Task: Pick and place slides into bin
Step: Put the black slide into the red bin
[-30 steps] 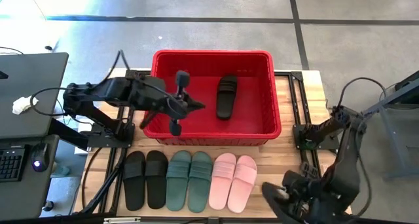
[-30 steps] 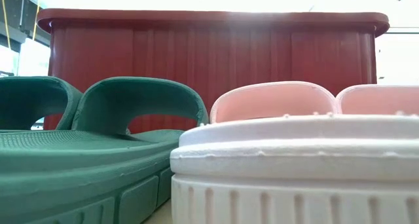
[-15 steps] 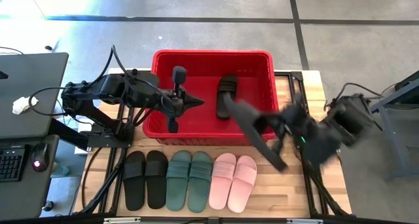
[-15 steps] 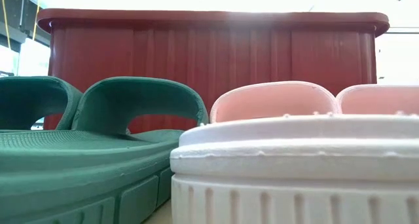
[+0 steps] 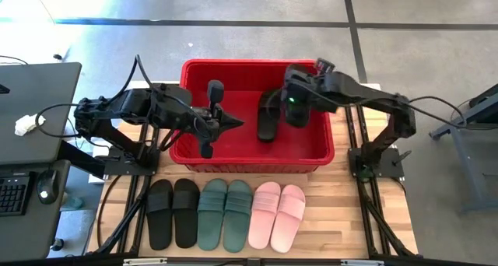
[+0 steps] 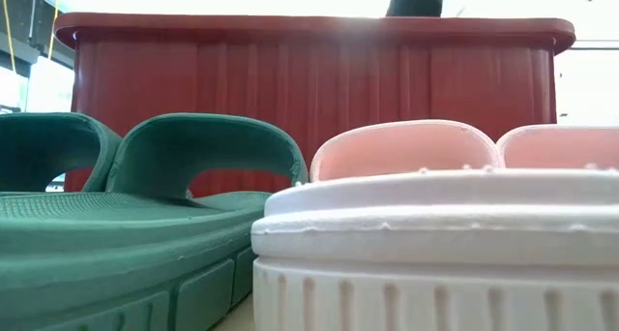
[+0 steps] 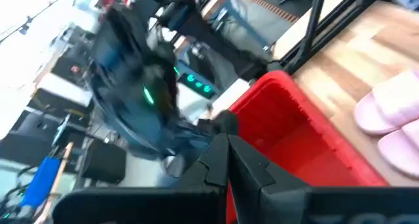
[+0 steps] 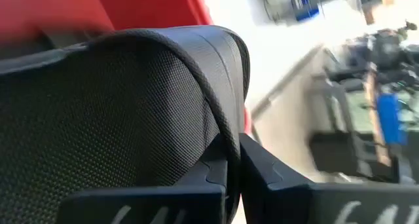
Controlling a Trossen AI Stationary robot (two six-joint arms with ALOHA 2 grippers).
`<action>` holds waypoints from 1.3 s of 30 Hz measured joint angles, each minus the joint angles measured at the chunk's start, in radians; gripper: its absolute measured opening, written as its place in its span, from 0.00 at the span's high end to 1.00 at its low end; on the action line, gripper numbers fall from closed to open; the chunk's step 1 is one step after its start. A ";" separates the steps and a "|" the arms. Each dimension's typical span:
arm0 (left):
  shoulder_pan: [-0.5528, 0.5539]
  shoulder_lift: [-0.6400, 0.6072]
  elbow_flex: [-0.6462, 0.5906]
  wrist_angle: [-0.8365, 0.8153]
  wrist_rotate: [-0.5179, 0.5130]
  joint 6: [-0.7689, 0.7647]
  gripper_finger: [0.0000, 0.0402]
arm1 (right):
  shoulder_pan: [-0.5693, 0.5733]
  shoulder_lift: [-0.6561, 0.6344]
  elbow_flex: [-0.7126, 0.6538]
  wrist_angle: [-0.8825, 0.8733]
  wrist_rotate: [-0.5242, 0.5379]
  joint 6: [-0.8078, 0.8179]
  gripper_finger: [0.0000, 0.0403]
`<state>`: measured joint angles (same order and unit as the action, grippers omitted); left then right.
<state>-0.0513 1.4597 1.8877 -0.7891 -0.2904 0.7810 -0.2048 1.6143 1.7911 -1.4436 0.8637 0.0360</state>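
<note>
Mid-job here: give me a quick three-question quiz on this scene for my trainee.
1. True or false: six slides lie on the table in front of the red bin.
2. Fill in: the slide gripped by the right gripper is ____.
3. Which gripper hangs empty over the bin? A) left gripper B) right gripper

Key: 1 true. 2 black; it is the black slide filling the right wrist view. 3 A.
</note>
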 joint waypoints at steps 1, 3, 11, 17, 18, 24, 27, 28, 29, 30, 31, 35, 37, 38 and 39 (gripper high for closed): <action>0.000 0.000 0.000 0.001 -0.027 0.008 1.00 | -0.030 -0.001 -0.058 0.054 -0.011 -0.038 1.00; 0.000 0.006 0.001 0.004 -0.088 0.029 1.00 | -0.087 0.001 -0.171 0.156 -0.067 -0.111 1.00; 0.134 0.067 0.000 -0.049 -0.079 -0.054 1.00 | -0.204 0.001 -0.538 0.606 -0.198 -0.442 1.00; 0.249 0.143 -0.001 -0.095 -0.007 -0.105 1.00 | -0.231 0.003 -0.615 0.709 -0.288 -0.516 1.00; 0.268 0.155 -0.001 -0.094 0.023 -0.105 1.00 | -0.236 0.006 -0.615 0.716 -0.288 -0.516 1.00; 0.354 0.217 0.000 -0.107 0.194 -0.084 1.00 | -0.260 0.011 -0.614 0.692 -0.245 -0.486 1.00; 0.381 0.228 0.000 -0.120 0.205 -0.081 1.00 | -0.261 0.011 -0.614 0.673 -0.188 -0.446 1.00; 0.388 0.229 0.000 -0.132 0.205 -0.079 1.00 | -0.261 0.011 -0.614 0.673 -0.189 -0.448 1.00; 0.395 0.229 0.000 -0.137 0.205 -0.074 1.00 | -0.261 0.011 -0.614 0.674 -0.197 -0.459 1.00; 0.401 0.229 0.000 -0.134 0.207 -0.070 1.00 | -0.261 0.011 -0.614 0.676 -0.212 -0.461 1.00; 0.404 0.229 0.000 -0.133 0.211 -0.069 1.00 | -0.261 0.014 -0.614 0.681 -0.227 -0.462 1.00; 0.426 0.229 0.000 -0.135 0.271 -0.067 1.00 | -0.266 0.042 -0.614 0.680 -0.271 -0.456 1.00; 0.433 0.229 0.000 -0.136 0.306 -0.065 1.00 | -0.274 0.059 -0.614 0.692 -0.271 -0.433 1.00; 0.437 0.229 0.000 -0.138 0.318 -0.060 1.00 | -0.279 0.067 -0.614 0.697 -0.270 -0.425 1.00; 0.438 0.229 0.000 -0.140 0.329 -0.055 1.00 | -0.283 0.072 -0.614 0.704 -0.272 -0.416 1.00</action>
<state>0.3870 1.6886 1.8874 -0.9288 0.0381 0.7260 -0.4882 1.6860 1.1767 -0.7401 0.5921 -0.3804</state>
